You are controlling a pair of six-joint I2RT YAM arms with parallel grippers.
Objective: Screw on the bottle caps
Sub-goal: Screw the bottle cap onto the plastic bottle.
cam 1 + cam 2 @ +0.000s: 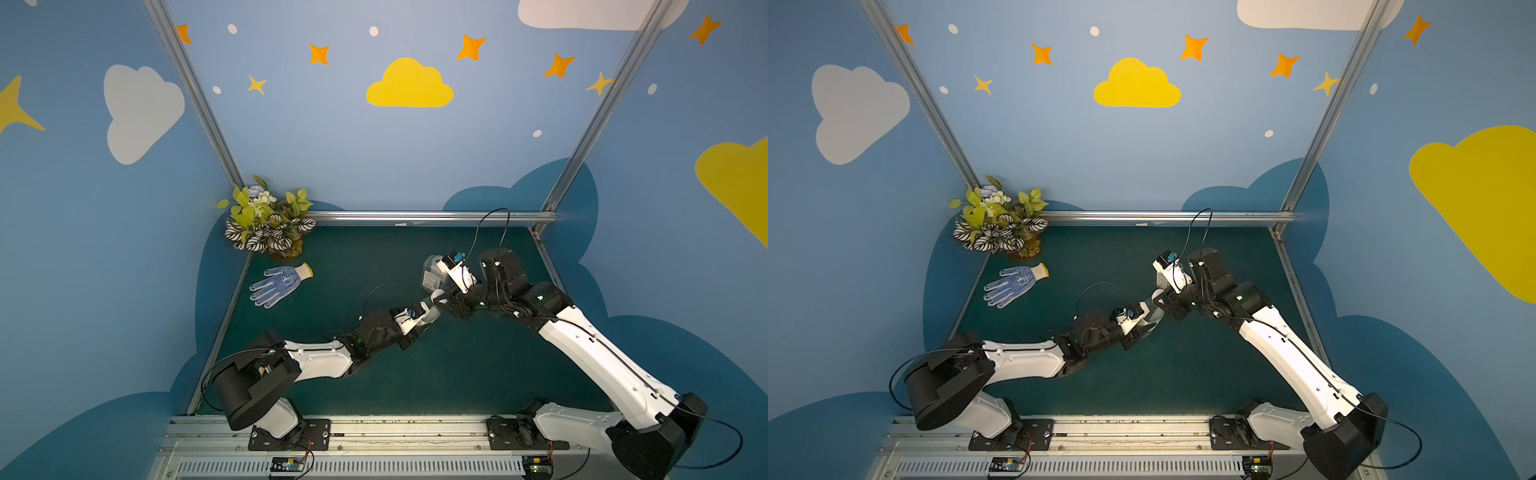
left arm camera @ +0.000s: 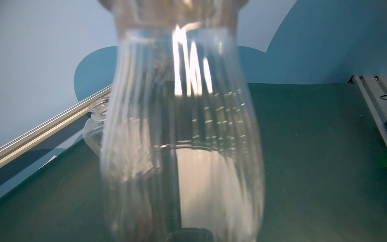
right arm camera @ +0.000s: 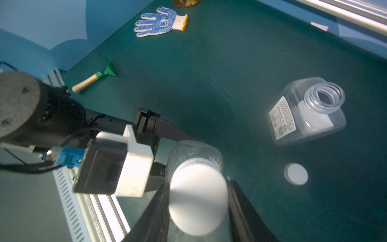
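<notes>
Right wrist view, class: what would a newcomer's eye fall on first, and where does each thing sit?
The big white cap fills the foreground, pinched by the black fingers of the right gripper atop a ribbed clear bottle. Beyond it on the green mat stands a square bottle, neck open, with a second white cap lying loose beside it. A blue-dotted glove lies farther off.

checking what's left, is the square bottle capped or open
Open: the square bottle has a bare threaded neck; a white cap lies loose beside it.
</notes>
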